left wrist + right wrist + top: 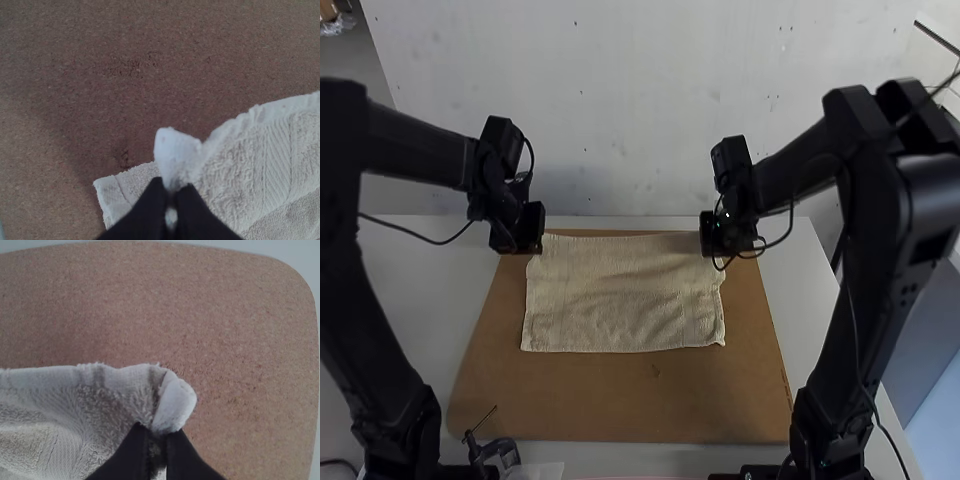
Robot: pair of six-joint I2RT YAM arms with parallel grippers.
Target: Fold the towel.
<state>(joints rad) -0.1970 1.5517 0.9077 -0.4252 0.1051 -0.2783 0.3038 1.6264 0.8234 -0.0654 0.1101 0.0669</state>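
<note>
Right, one towel [625, 300] here, and it lies as a pale, wide rectangle, lightly rippled, with two pincers on it, one at each far corner. Two black arms bring them in: the left arm [345, 260] stands to the left of the towel, the right arm [865, 290] to its right. And look at the left pincer [533, 244], right at the towel's far left corner! In its own wrist view the left pincer [171, 200] is closed on the cloth, a pinched tuft [176, 150] poking up past the tips. Just beside that tuft, one loose corner [109, 190] of the towel lies flat. Over at the far right corner it's the same story: the right pincer [714, 238] has a bite of the towel too, and its wrist view shows a folded-over tip [177, 402] sticking up out of the closed grip. How many layers the towel makes, I can't tell.

Now the surface: one brown board [620, 400] under the towel, reaching out past it on the near side and to both sides, its corners rounded, a few dark specks on it. Under the board comes one pale bench [410, 290], showing to the left and right of the towel. Nearer than the towel, off to its left by the board's near edge, sits one small black clamp-like piece [495, 450] with a thin rod.
</note>
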